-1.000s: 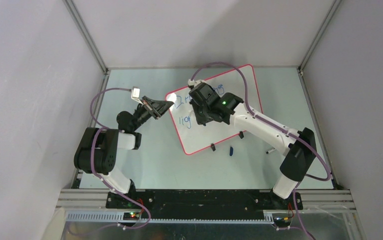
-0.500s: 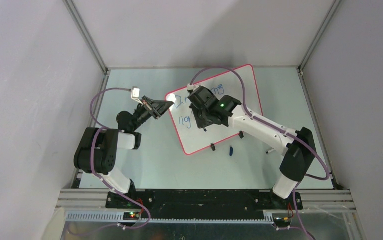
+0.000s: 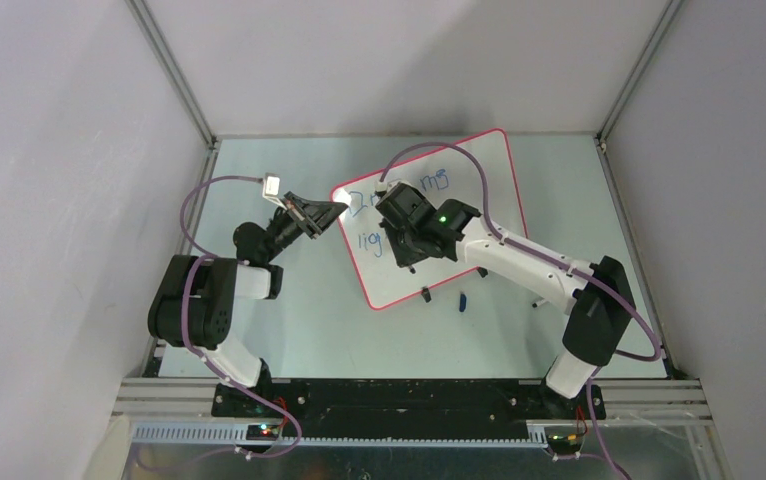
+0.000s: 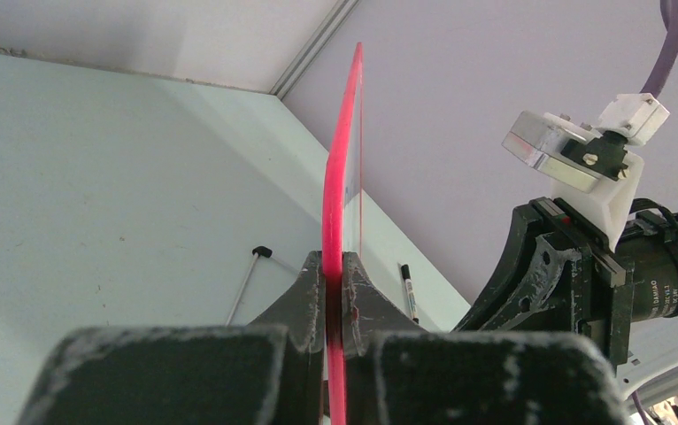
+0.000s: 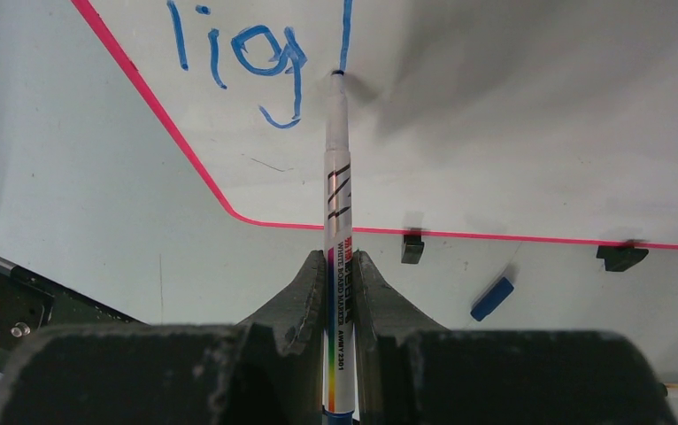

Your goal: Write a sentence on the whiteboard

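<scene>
Two hands are in view, and both are closed on something. Nearest the right wrist camera, the right hand (image 5: 340,266) clamps a white marker (image 5: 336,177) by its barrel. The barrel's lower end is cut off at the bottom of that view. Just past the fingers, a blue cap (image 5: 492,298) lies on the tabletop (image 5: 79,177). Two black clip feet (image 5: 413,248) sit against the near pink rim of the whiteboard (image 5: 512,133). Farther on, the marker's tip touches the board at the foot of a blue upright stroke whose top runs out of view. Just left of the tip, the sentence (image 5: 238,53) shows "lig" in its lower line, with the first letter's top cropped.

From the left wrist camera, the left hand (image 4: 334,292) is pinched shut on the board's pink rim. The board is seen edge-on there, so its face is hidden. Beyond the fingers, a black pen (image 4: 408,292) and a thin rod (image 4: 247,279) with a dark end lie on the tabletop. What the rod is cannot be made out.

From above, the board sits mid-tabletop, angled, with the left hand at its left corner. That corner is lifted off the tabletop. The right arm (image 3: 519,260) covers the middle of the upper line, leaving only a few blue strokes at each end, those at the right reading "mg". It also partly hides one clip foot.
</scene>
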Motion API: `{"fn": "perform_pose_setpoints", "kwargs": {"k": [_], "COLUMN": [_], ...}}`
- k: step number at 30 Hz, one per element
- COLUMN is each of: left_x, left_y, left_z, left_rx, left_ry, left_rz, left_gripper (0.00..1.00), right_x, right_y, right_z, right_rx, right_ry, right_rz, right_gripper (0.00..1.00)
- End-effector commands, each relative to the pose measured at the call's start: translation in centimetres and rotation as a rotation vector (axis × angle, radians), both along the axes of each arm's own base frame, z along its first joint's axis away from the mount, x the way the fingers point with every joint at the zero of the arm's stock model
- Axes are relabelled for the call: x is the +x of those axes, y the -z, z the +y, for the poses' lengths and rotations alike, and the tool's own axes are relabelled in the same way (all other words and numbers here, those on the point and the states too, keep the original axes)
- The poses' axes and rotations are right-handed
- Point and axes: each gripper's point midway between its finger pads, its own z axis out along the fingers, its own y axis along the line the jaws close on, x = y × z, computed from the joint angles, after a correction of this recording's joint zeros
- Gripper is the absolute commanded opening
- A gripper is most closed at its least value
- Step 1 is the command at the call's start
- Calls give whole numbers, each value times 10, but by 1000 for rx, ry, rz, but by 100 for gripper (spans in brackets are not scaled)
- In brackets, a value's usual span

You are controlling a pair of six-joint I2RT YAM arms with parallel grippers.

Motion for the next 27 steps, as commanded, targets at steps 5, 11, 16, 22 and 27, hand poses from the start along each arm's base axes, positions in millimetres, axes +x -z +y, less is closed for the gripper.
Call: {"fn": "perform_pose_setpoints", "kwargs": {"k": [5, 11, 16, 22, 27], "left_x": [-11, -11, -11, -11, -11], "left_y": [-12, -12, -12, -12, -12], "left_z": [-5, -5, -5, -5, -5], "left_rx": [42, 42, 42, 42, 42], "left_ry": [24, 23, 24, 23, 24], "left_rz": [-117, -118, -118, -118, -118], "left_gripper": [0, 0, 0, 0, 0], "right_x": [2, 8, 13, 18, 18], "right_y": [-26, -31, -36, -38, -34], "right_z": [1, 2, 3, 3, 2], "right_rx": [47, 47, 49, 48, 42], "right_ry": [6, 10, 11, 12, 14], "right_rz": [-46, -57, -69, -75, -65], "right_gripper": [0, 0, 0, 0, 0]}}
